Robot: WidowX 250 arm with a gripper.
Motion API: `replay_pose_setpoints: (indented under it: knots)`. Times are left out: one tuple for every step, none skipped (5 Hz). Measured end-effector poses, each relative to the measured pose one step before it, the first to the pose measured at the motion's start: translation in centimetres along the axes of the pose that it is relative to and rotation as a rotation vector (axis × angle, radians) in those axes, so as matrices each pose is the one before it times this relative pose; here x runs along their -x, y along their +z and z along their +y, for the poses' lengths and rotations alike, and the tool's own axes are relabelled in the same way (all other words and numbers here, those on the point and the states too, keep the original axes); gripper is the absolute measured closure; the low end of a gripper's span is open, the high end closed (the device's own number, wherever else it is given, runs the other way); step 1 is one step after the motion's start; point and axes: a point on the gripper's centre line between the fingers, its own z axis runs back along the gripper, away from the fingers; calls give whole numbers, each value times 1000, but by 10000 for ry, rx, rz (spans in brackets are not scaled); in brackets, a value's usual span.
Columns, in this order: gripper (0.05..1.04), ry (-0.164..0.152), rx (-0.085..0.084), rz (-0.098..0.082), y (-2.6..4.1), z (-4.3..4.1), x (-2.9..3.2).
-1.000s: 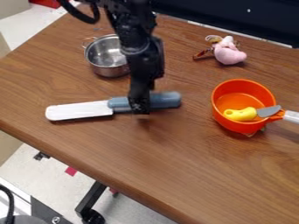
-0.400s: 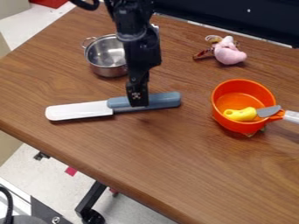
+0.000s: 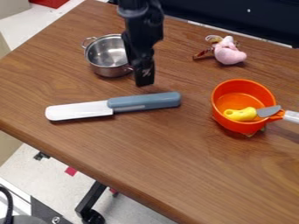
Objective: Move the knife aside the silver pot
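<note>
My black gripper (image 3: 144, 78) hangs just behind the knife's handle and to the right of the silver pot, with nothing seen held. Below it the knife (image 3: 114, 106) lies flat on the table, its white blade to the left and its blue-grey handle to the right. The silver pot (image 3: 107, 56) stands behind the knife, its right edge partly covered by the gripper arm.
An orange pan (image 3: 225, 121) stands on the right with a small yellow-handled knife (image 3: 240, 114) in it. A pink plush toy (image 3: 229, 53) lies at the back right. The wooden table's (image 3: 88, 156) front edge slants down to the right.
The gripper has moved up and back, away from the knife's handle, which it covered before. The knife and the silver pot have kept their places.
</note>
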Motion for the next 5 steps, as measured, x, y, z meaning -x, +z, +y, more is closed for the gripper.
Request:
replay_pose_setpoints:
  knots:
    - [84, 2583, -617, 6, 717, 752, -430]
    - [84, 2447, -128, 173, 925, 252, -203]
    - [84, 1939, -230, -270, 1791, 462, -856]
    - [84, 1144, 307, -184, 2063, -320, -1437]
    - [84, 1093, -157, -384, 1231, -736, -1241]
